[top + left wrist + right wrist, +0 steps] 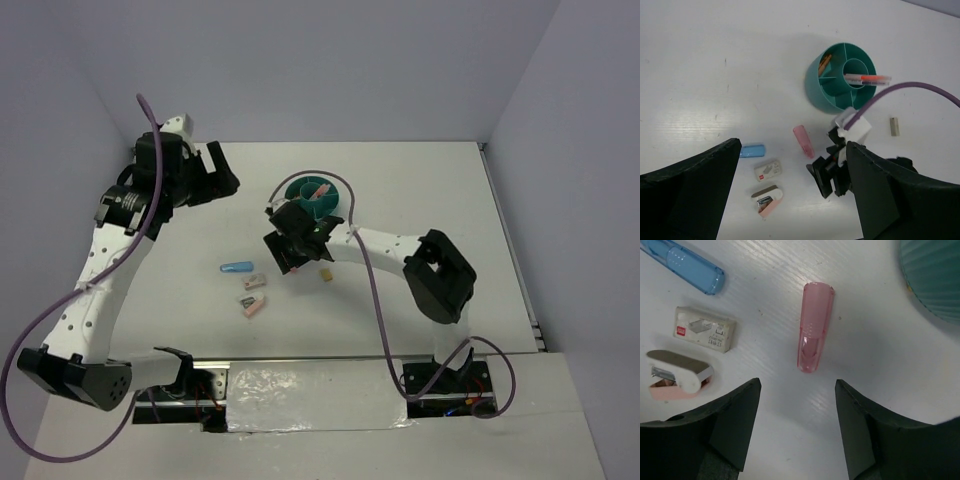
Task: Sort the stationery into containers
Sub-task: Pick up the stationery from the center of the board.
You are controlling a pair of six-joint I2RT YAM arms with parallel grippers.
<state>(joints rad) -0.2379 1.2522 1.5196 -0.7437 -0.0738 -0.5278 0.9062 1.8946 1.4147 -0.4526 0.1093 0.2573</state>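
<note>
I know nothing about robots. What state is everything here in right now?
teal tub: upright, partly filled
pens: in the tub, sticking out
orange piece: in the tub
pink capsule: lying on the table, ungripped
blue capsule: lying loose
staple box: lying flat
stapler: lying loose
tan block: lying apart
left end effector: open, empty
right end effector: open, over the pink capsule

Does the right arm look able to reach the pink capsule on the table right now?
Probably yes: the pink capsule lies bare just ahead of the open right tool, with nothing between them.
</note>
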